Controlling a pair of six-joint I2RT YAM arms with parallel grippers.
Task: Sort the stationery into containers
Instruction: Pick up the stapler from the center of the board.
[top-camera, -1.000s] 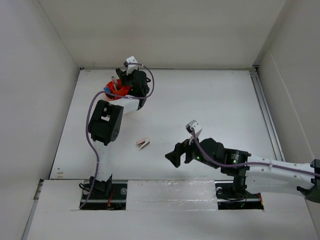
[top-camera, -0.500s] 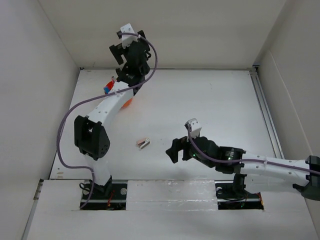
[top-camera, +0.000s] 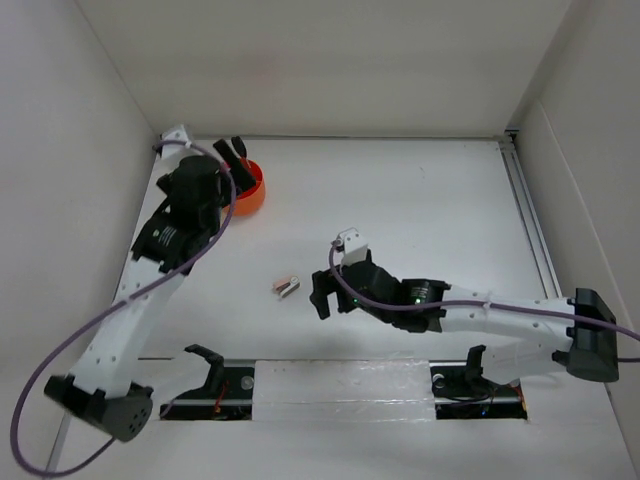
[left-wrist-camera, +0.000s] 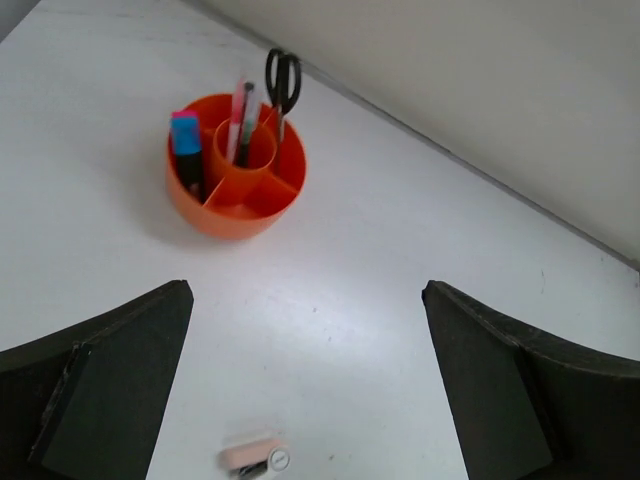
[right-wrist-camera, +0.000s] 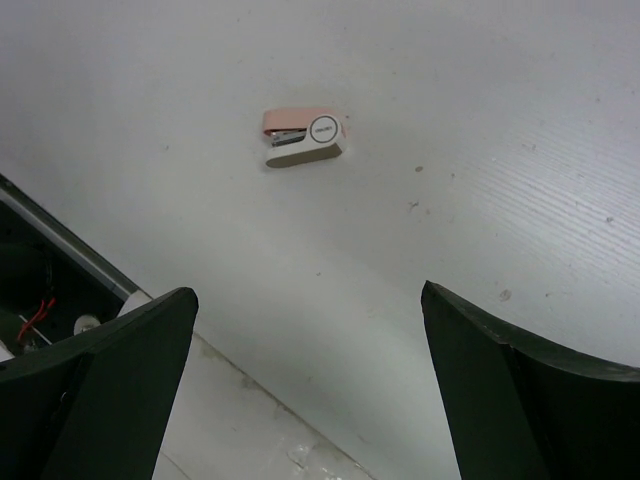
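The orange tub (left-wrist-camera: 236, 190) stands at the far left of the table. It holds black-handled scissors (left-wrist-camera: 282, 78), a blue-capped highlighter (left-wrist-camera: 185, 135) and thin pens (left-wrist-camera: 240, 115). In the top view the tub (top-camera: 254, 186) is partly hidden by my left arm. The small beige-silver stapler (top-camera: 288, 286) lies alone on the table, and it shows in the right wrist view (right-wrist-camera: 304, 138) and the left wrist view (left-wrist-camera: 250, 456). My left gripper (top-camera: 231, 152) is open, empty and raised high. My right gripper (top-camera: 320, 293) is open and empty, just right of the stapler. I see no eraser.
The table's front edge with a taped strip and the arm-base rail (right-wrist-camera: 40, 290) runs close below the stapler. White walls enclose the table at the back and both sides. A metal rail (top-camera: 528, 215) lines the right edge.
My left arm has lifted away from the tub and swung back to the left, gripper empty. My right gripper has moved left toward the stapler.
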